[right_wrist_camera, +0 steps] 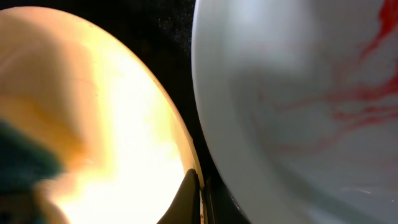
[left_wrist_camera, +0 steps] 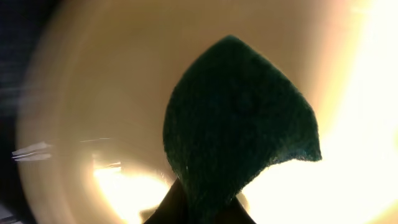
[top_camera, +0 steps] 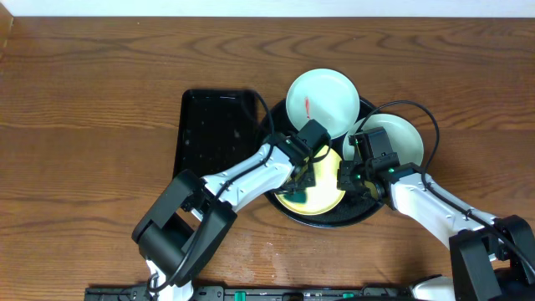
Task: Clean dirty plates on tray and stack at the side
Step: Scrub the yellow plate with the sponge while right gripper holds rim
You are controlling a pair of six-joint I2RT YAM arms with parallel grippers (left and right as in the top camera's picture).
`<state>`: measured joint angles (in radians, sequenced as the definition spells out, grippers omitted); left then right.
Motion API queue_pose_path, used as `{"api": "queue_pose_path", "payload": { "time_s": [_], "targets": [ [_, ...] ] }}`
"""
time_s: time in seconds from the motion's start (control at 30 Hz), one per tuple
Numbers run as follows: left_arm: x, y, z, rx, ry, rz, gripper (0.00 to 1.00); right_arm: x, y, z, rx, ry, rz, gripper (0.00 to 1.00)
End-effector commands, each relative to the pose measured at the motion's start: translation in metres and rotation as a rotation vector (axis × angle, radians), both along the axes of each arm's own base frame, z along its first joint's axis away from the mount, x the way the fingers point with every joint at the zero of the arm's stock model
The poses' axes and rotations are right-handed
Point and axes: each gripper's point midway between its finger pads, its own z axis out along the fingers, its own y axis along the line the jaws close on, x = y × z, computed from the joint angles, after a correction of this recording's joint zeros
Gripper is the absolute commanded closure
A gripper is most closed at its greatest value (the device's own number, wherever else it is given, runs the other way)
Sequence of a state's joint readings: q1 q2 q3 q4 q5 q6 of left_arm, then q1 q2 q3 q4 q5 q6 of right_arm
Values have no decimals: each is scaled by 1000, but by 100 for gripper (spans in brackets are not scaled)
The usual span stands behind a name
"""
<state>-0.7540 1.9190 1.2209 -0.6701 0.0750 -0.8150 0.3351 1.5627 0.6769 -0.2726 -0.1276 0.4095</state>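
Observation:
The round black tray [top_camera: 331, 221] holds three plates. A bluish-white plate [top_camera: 323, 102] with a red smear leans on its far rim. A second bluish-white plate [top_camera: 399, 135] lies at the right, and its red smear shows in the right wrist view [right_wrist_camera: 298, 112]. The pale yellow plate [top_camera: 322, 199] lies at the front. My left gripper [top_camera: 303, 173] is shut on a dark green sponge [left_wrist_camera: 239, 124] pressed on the yellow plate [left_wrist_camera: 112, 93]. My right gripper [top_camera: 351, 181] is shut on the yellow plate's right rim [right_wrist_camera: 198, 199], with the yellow plate [right_wrist_camera: 106, 112] to its left.
A smaller rectangular black tray [top_camera: 213, 134] lies just left of the round tray. Brown wood-grain tabletop [top_camera: 92, 125] spreads to the left, right and front. The two arms reach in from the front edge and meet over the round tray.

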Motion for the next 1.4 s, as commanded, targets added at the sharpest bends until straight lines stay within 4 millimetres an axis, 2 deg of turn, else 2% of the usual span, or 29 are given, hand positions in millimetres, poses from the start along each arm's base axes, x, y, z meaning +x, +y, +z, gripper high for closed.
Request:
{"api": "queue_pose_path", "payload": {
  "time_s": [0.0, 0.1, 0.17, 0.23, 0.3, 0.37, 0.5, 0.63, 0.7, 0.8, 0.87, 0.97, 1.0, 1.03, 1.1, 1.2, 1.27, 1.37],
  "targets": [
    [25, 73, -4, 368, -128, 46, 93, -8, -26, -19, -107, 48, -55, 99],
    [33, 82, 4, 428, -168, 25, 93, -8, -26, -19, -107, 48, -55, 99],
    [34, 77, 1, 403, -164, 27, 93, -8, -26, -19, -107, 48, -55, 99],
    [31, 57, -9, 300, -129, 29, 93, -8, -26, -20, -108, 49, -55, 99],
    [26, 25, -20, 135, -63, 23, 92, -9, -26, -20, -108, 50, -55, 99],
    [16, -17, -28, -68, 24, -3, 92, -9, -26, -20, -108, 51, -55, 99],
    [-6, -75, -31, -344, 162, -78, 92, -9, -26, -20, -108, 50, -55, 99],
    [-24, -107, -21, -497, 235, -145, 92, -9, -26, -20, -109, 51, -55, 99],
    [-29, -116, -17, -534, 243, -177, 92, -9, -26, -20, -109, 51, -55, 99],
    [-32, -117, -17, -535, 233, -221, 92, -9, -26, -20, -109, 51, -55, 99],
    [-28, -111, -20, -507, 205, -243, 92, -9, -26, -20, -109, 52, -55, 99],
    [-12, -82, -35, -363, 156, -177, 92, -10, -27, -20, -110, 56, -55, 99],
    [-4, -66, -41, -294, 136, -146, 92, -10, -27, -20, -111, 57, -54, 99],
    [8, -39, -48, -186, 102, -98, 92, -11, -27, -20, -111, 58, -54, 99],
    [20, -5, -53, -56, 72, -44, 92, -10, -27, -20, -111, 58, -54, 99],
    [36, 38, -49, 103, 32, 14, 93, -11, -27, -20, -111, 58, -54, 99],
    [44, 56, -42, 180, 4, 36, 92, -10, -27, -20, -111, 58, -54, 99],
    [53, 73, -29, 267, -38, 45, 92, -11, -27, -20, -111, 58, -54, 99]
  ]
}}
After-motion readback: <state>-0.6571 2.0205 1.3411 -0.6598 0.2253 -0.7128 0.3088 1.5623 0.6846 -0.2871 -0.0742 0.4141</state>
